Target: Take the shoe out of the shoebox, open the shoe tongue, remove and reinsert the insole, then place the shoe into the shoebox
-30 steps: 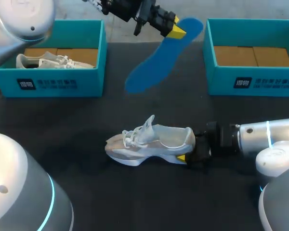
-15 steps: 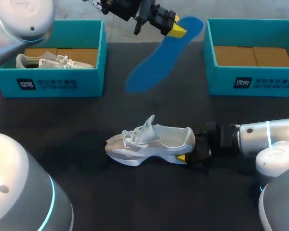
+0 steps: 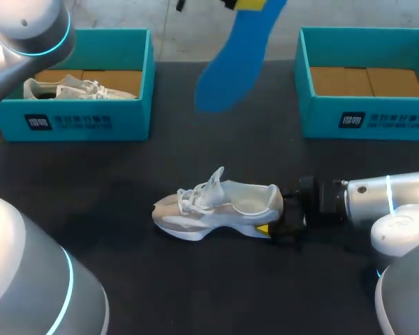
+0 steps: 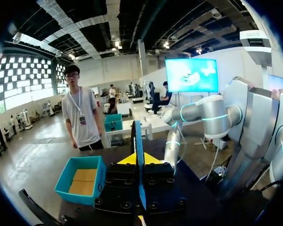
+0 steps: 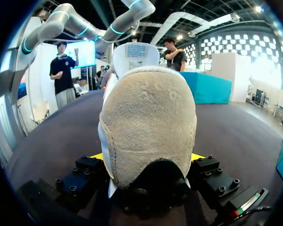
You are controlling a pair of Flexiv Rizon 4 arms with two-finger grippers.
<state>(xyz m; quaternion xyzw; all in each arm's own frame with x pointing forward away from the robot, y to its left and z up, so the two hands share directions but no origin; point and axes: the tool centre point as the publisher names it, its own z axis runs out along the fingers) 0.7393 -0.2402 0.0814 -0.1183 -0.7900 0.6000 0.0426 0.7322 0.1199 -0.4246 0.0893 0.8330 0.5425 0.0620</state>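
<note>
left fingers: pinched on blue insole, held high, clear of shoe | right fingers: clamped on shoe heel, likely steadying it on worktop for reinsertion

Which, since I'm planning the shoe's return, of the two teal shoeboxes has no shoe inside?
The right shoebox: only brown cardboard shows inside. The left shoebox holds a white shoe.

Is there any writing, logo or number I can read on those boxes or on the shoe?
Left shoebox, front wall: white logo and dark characters, too small to read.
Right shoebox, front wall: same logo and dark print, too small to read.
Tongue label of the shoe: blurred, unreadable.
No legible numbers.
</note>
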